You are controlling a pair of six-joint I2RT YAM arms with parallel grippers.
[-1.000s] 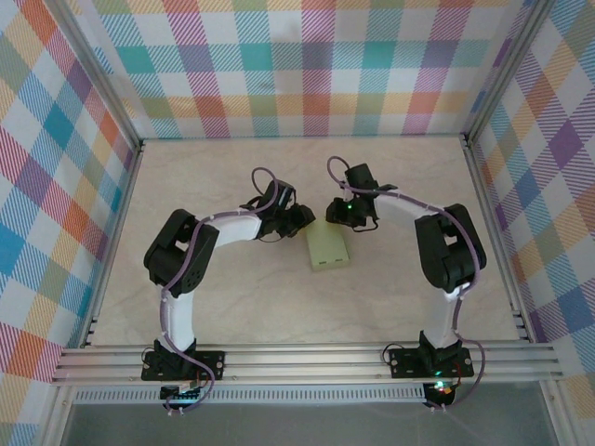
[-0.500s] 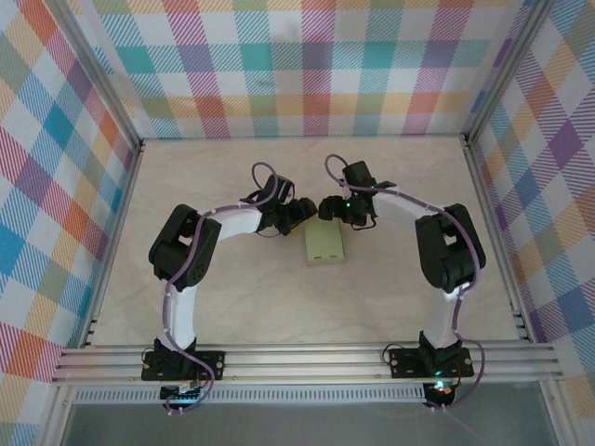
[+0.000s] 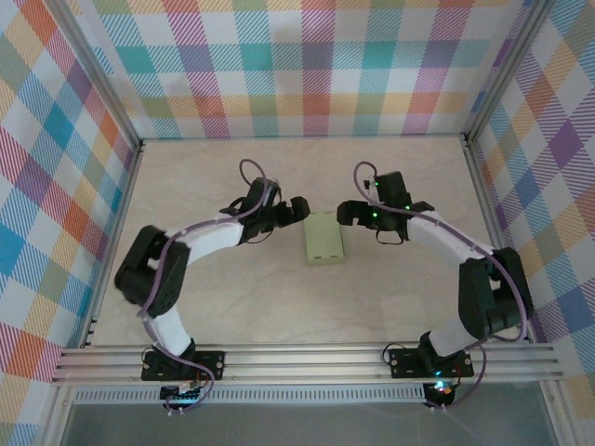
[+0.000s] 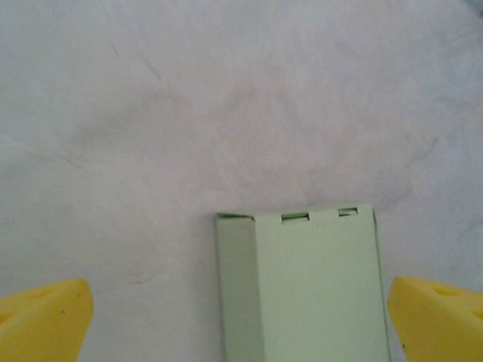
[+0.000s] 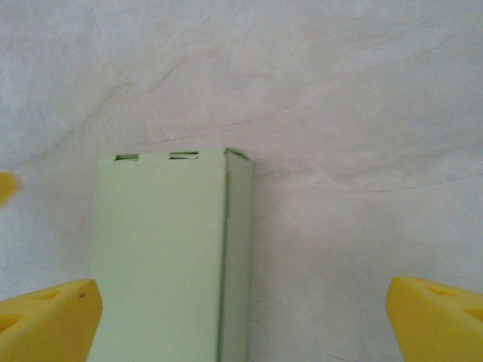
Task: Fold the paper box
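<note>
**Overhead view, bottom of frame upward**

1. Metal rail (image 3: pixel 307 360), running across the bottom edge; both arm bases are bolted to it.
2. Table (image 3: pixel 242 297), pale marbled surface, middle of frame.
3. Left arm (image 3: pixel 200 240), white with black joints, curving from lower left toward centre.
4. Right arm (image 3: pixel 446 243), same build, curving from lower right toward centre.
5. Paper box (image 3: pixel 325 239), pale green, closed rectangular form, lying flat on the table at centre, long side running up the frame.
6. Left gripper (image 3: pixel 297 210), just left of the box's upper end and near it.
7. Right gripper (image 3: pixel 343 215), just right of the same end and near it. The box lies between the two.
8. Plaid walls (image 3: pixel 316 74), multicoloured, along the top and both sides.

**Left wrist view**

9. Yellow fingertips (image 4: pixel 41 317) in the bottom corners, spread wide with nothing held.
10. The box rises from the bottom edge, right of centre. Its right side runs beside the right fingertip, but contact cannot be judged. Two slots (image 4: pixel 295 217) mark its upper end.

**Right wrist view**

11. Yellow fingertips (image 5: pixel 438 317) in the bottom corners, spread wide with nothing held.
12. The box sits lower left, its lower left corner behind the left fingertip. Slots (image 5: pixel 183 156) show along its upper edge.
</note>
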